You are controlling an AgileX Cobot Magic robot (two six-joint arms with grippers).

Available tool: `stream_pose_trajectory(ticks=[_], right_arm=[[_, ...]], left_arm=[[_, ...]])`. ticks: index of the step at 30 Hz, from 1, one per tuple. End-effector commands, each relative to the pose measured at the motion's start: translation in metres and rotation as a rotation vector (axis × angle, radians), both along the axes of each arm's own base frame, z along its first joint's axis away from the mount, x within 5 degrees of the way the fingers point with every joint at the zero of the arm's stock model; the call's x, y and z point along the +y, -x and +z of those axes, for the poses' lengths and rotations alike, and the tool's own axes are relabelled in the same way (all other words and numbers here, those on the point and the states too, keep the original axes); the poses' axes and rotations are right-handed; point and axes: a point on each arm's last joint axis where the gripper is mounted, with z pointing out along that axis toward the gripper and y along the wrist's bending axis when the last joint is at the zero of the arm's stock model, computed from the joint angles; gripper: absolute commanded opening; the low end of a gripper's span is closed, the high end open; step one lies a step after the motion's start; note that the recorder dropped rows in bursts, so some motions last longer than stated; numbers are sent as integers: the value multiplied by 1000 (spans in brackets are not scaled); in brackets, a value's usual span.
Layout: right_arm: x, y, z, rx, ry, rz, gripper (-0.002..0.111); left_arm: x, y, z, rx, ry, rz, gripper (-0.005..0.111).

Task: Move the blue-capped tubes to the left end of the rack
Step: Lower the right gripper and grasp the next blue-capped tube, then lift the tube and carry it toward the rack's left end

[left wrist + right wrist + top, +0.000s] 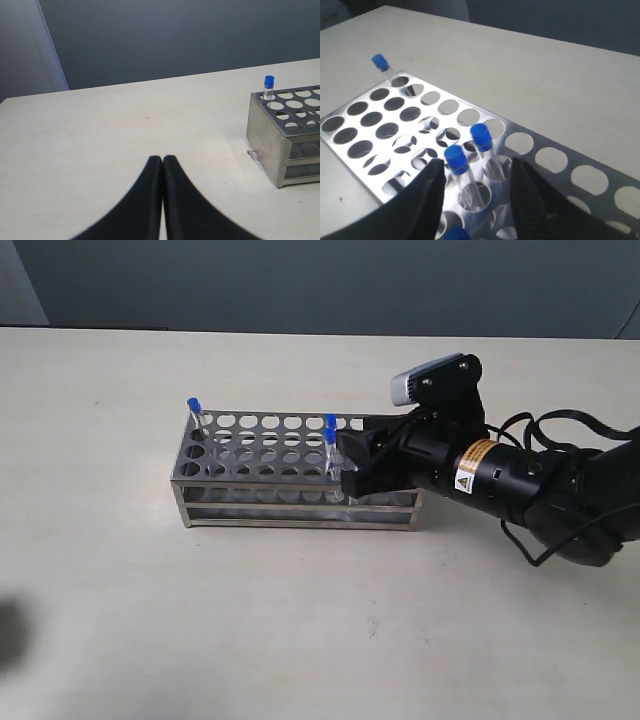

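Observation:
The silvery rack [250,455] lies across the middle of the table. One blue-capped tube [196,412] stands in its far left corner hole, also in the left wrist view as a blue-capped tube [269,86] and in the right wrist view [381,63]. Near the rack's right part, two blue-capped tubes [457,161] [481,138] stand just beyond the fingertips of my open right gripper [476,172]; a third blue cap [454,234] shows just below them. My right gripper [352,462] hovers over that spot. My left gripper [162,161] is shut and empty above bare table, left of the rack [280,135].
The tabletop [300,620] is pale beige, with a dark wall behind it. The right arm's cable [545,530] loops over the table to the right of the rack. A dark blurred shape [10,630] sits at the exterior view's left edge.

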Motion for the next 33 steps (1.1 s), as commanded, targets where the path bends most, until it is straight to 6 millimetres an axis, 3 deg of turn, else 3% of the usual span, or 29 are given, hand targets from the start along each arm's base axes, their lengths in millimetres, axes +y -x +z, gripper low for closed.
stream_pose_trajectory(ticks=[1,3,11,14,19,22,28,33], right_arm=[[0,6,3,-25,53,69,46],[-1,6,2,-16,63,62,52],[-2,5,-11,24,115,58,49],[-1,4,-20,49,123,53,35],[-1,4,-24,64,124,50,2],[0,4,-21,50,100,57,-1],[0,5,-2,-5,61,60,-1],[-2,8,31,-94,3,58,-1]], left_arm=[[0,0,2,-10,5,-6,1],[0,0,2,-10,5,-6,1],[0,0,2,-10,5,-6,1],[0,0,2,-10,5,-6,1],[0,0,2,-10,5,-6,1],[0,0,2,-10,5,-6,1],[0,0,2,-10,5,-6,1],[0,0,2,-10,5,-6,1]])
